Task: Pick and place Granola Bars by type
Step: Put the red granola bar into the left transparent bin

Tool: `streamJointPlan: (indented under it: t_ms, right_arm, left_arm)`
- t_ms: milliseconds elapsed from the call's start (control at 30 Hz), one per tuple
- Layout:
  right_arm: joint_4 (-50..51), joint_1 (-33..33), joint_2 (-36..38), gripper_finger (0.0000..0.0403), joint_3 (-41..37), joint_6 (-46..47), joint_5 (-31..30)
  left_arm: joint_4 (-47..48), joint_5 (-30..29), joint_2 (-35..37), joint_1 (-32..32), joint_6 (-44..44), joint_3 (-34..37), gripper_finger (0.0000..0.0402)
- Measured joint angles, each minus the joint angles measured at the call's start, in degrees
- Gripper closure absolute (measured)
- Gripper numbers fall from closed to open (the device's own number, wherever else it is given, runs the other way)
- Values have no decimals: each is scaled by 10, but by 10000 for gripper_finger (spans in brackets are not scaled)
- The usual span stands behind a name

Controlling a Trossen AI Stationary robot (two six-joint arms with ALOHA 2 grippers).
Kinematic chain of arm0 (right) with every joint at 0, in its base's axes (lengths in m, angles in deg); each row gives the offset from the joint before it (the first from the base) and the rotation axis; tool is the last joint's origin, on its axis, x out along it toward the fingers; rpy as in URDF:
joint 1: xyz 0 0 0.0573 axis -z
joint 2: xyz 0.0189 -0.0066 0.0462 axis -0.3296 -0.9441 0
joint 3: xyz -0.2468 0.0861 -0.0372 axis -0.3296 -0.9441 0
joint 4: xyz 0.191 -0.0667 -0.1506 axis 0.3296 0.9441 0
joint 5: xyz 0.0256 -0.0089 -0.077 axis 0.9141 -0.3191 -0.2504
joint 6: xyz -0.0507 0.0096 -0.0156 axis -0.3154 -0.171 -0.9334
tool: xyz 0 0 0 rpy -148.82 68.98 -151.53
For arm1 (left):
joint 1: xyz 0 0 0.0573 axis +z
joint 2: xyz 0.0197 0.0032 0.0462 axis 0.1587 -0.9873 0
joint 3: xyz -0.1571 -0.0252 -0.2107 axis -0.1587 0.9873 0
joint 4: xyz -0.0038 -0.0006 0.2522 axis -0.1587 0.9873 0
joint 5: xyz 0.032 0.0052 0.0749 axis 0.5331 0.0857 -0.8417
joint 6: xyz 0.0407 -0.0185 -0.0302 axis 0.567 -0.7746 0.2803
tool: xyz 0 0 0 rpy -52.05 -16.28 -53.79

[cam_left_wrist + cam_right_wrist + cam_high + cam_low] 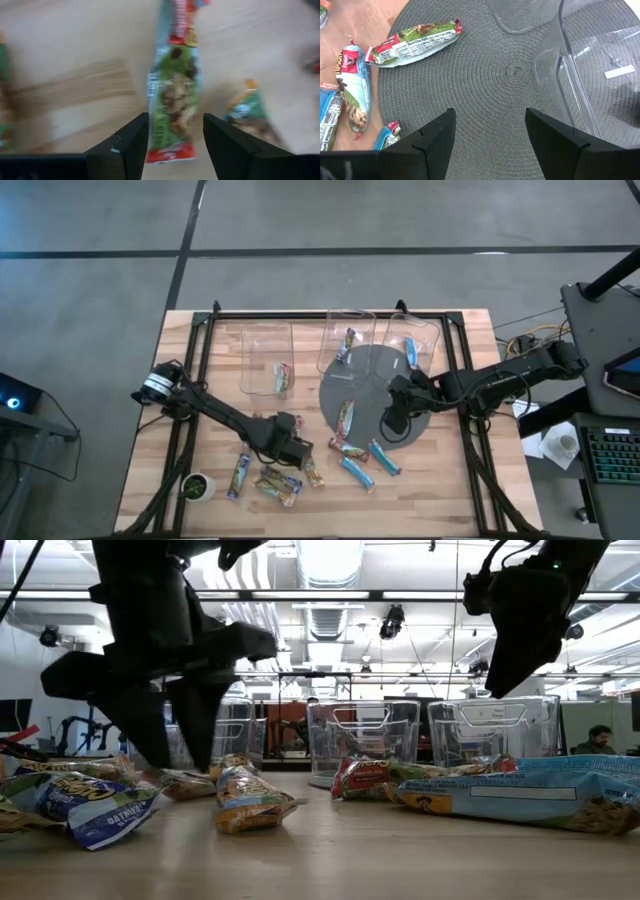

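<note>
Three clear bins (267,356) at 12 o'clock, one granola bar (284,376) seen in each, eight bars loose toward 6 o'clock, left gripper (297,450) spread over a green-wrapped bar (174,95), right gripper (392,423) spread above the grey mat (365,385).

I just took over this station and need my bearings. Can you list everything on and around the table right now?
Clear bins: three, along the table's far side; each holds one bar.
Round mat: one, grey woven, under the middle and right bins.
Granola bars: one green-red on the mat; about eight more loose on the wood near the front, light blue and mixed colours.
Green-topped object: one, front left corner.
Table: one, light wood.
Person: one, far background of the low view.
Left gripper: open, over a green bar.
Right gripper: open, empty, over the mat.
</note>
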Motion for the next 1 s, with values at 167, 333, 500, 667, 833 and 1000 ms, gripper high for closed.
streamJointPlan:
  t_ms: [167,333,500,667,833,1000]
  right_arm:
    - [0,0,0,174,-1,2,0]
    - [-1,0,0,174,-1,2,0]
    - [-2,0,0,174,-2,5,0]
    - [-2,0,0,174,-3,8,0]
    - [-2,0,0,174,-5,12,0]
    - [-3,0,0,174,-5,11,0]
  left_arm:
    - [-39,-12,0,0,-1,10,232]
    - [-56,-7,-8,0,-15,29,231]
    - [-102,-13,-11,2,-26,33,229]
    - [-112,-15,-14,8,-26,37,231]
    - [-110,-16,-14,8,-27,42,255]
    - [-103,-15,-14,7,-27,44,317]
